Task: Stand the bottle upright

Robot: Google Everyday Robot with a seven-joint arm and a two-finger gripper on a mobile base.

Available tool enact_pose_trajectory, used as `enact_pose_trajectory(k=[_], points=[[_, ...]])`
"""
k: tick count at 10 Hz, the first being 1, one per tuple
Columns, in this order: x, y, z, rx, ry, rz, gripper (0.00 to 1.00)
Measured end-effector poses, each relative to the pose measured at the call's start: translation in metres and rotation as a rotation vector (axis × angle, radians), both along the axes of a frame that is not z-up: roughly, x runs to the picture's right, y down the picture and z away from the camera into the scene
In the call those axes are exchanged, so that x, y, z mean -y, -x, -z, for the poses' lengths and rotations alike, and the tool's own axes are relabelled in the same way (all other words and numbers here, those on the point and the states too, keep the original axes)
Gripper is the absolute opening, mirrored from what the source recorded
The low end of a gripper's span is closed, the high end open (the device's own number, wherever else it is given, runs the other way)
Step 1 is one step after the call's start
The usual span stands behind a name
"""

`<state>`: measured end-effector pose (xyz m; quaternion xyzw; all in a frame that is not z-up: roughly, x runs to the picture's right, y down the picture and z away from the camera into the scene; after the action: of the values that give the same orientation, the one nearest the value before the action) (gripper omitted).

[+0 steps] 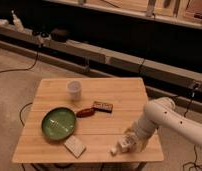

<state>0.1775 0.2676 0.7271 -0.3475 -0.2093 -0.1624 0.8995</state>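
White bottle (116,148) partly hidden by claw (128,142), at front of table (96,141)

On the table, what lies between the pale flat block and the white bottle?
Only bare table wood, seen in the camera view. The pincer is at the bottle, near the table's front edge.

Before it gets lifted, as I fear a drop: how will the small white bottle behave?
The bottle looks like small plastic, so probably light and stiff. It seems to lie on its side near the table front edge, so a nudge may roll it off. The gripper is right at it.
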Motion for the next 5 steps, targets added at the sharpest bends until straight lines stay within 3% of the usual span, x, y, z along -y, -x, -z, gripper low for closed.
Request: enact_pose_trajectory(k=[5], points=[[0.002, 0.005, -0.018, 0.024, -0.036, 0.025, 0.65]])
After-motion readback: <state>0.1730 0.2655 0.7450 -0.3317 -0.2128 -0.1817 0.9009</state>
